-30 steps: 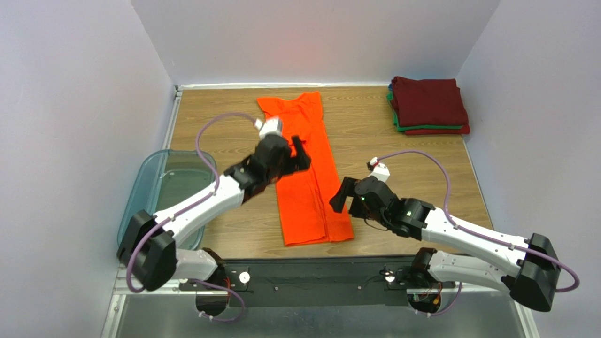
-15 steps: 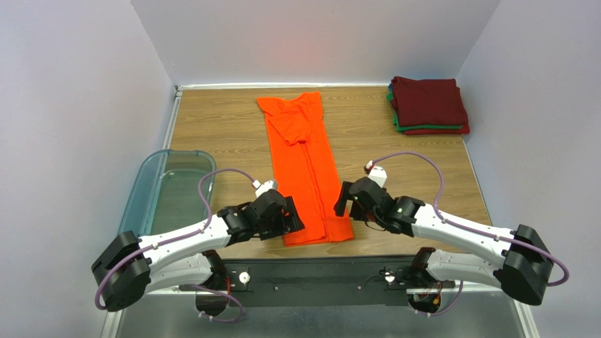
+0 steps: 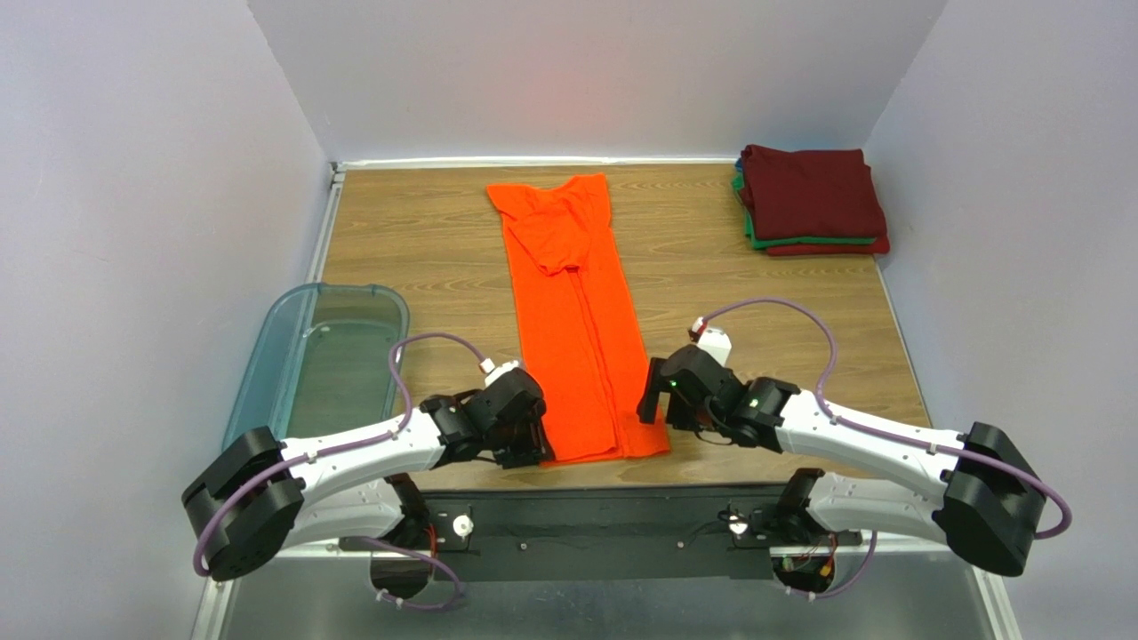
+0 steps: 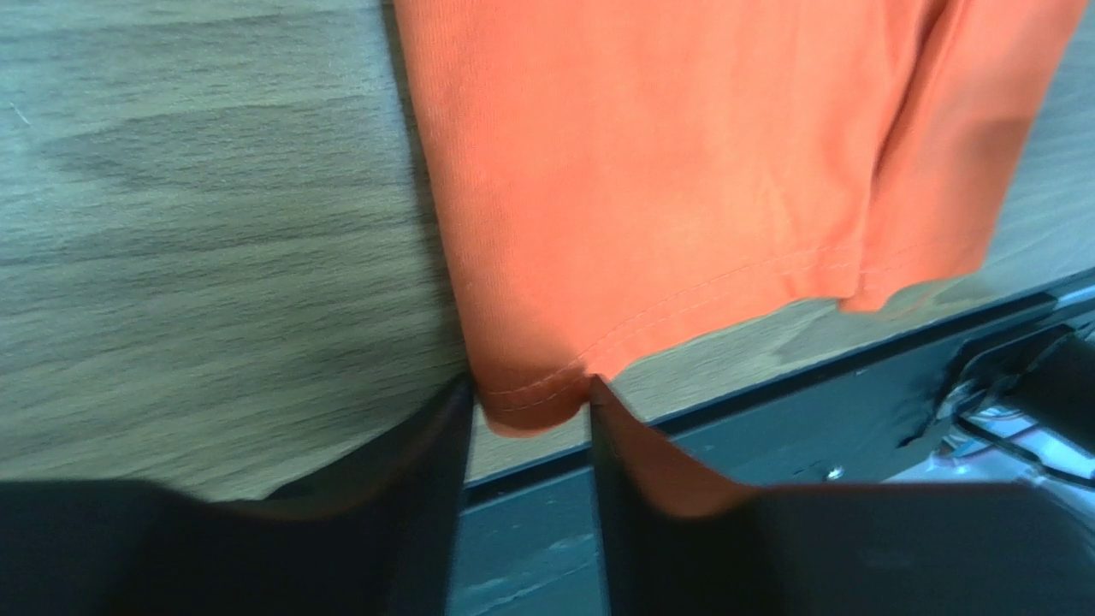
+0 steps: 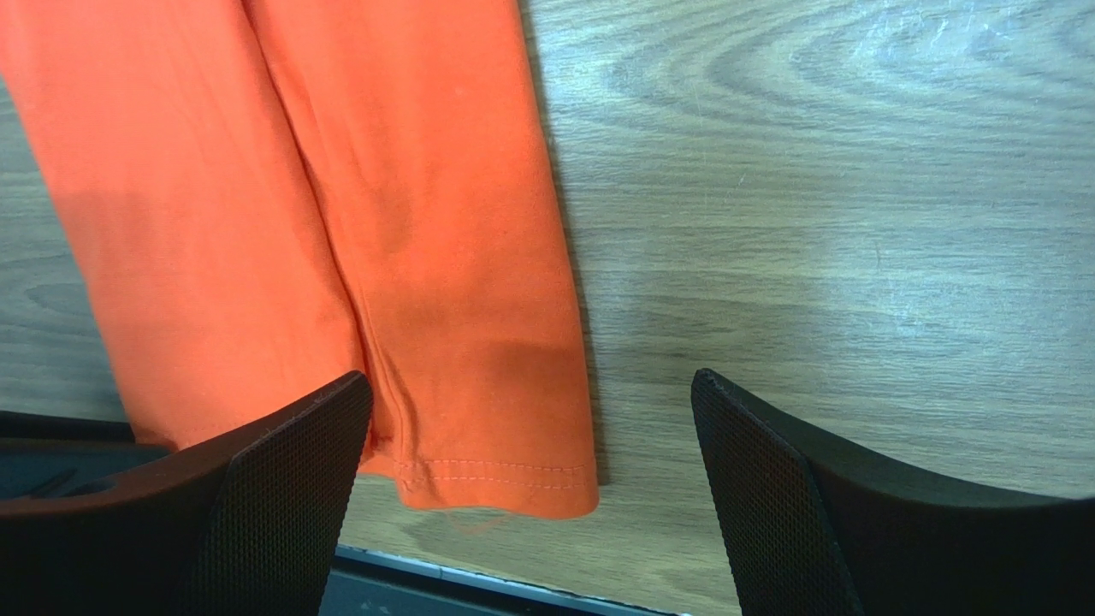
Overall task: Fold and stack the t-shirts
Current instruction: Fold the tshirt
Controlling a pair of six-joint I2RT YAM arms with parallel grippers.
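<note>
An orange t-shirt, folded lengthwise into a long strip, lies flat down the middle of the wooden table. Its hem lies near the front edge. My left gripper is low at the hem's near-left corner. In the left wrist view the jaws have narrowed on that corner of the shirt, and the cloth touches both fingers. My right gripper hovers open over the near-right corner. The hem lies between its wide-spread fingers, untouched. Folded maroon, green and red t-shirts are stacked at the back right.
A translucent blue-grey bin sits at the table's left edge beside the left arm. The dark base rail runs just in front of the shirt's hem. Bare wood shows on both sides of the orange strip. White walls close in the sides and the back.
My left arm swept from the middle of the shirt back to the near-left hem corner, and its jaws narrowed onto the cloth. My right gripper edged nearer the right hem corner and stayed open.
</note>
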